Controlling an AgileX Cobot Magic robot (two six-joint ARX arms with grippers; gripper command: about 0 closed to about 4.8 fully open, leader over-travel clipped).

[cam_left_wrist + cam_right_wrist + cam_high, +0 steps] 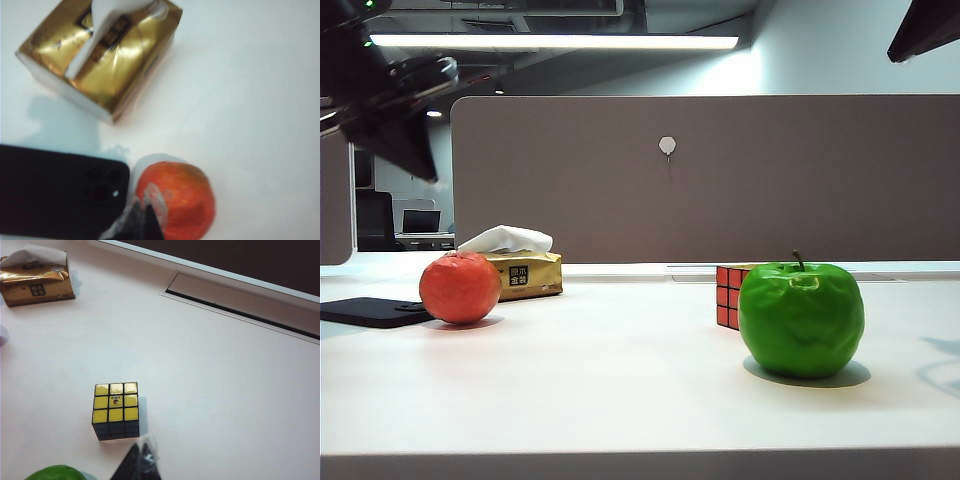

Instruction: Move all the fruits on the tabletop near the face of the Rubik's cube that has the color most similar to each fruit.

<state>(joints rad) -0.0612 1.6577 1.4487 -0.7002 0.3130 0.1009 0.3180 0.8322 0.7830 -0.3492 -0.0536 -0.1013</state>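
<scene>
Over on the left, the red-orange fruit (460, 288) is sitting on the tabletop (620, 390) just in front of the gold tissue box (525, 273) and beside a black phone (370, 312), well apart from the Rubik's cube (728, 296). It looks to me as though nothing is being carried yet, so that fruit is waiting for its trip toward the cube's red face. The left gripper (142, 220) is hanging high above it; from its wrist camera the fruit (176, 199) is lying almost directly under the dark fingertips, with the phone (55, 190) touching or nearly touching it. Only a sliver of the fingers is showing, but they are fully shut.

Moving right, the green apple (801, 318) is standing close by the cube, partly hiding it, on the side next to its red face. Whether a green face is turned that way I cannot tell. From the right wrist camera the cube (116, 410) is showing yellow on top, the apple (52, 473) is peeking in nearby, and the right gripper (137, 465) is hovering above; it is likewise fully shut.
</scene>
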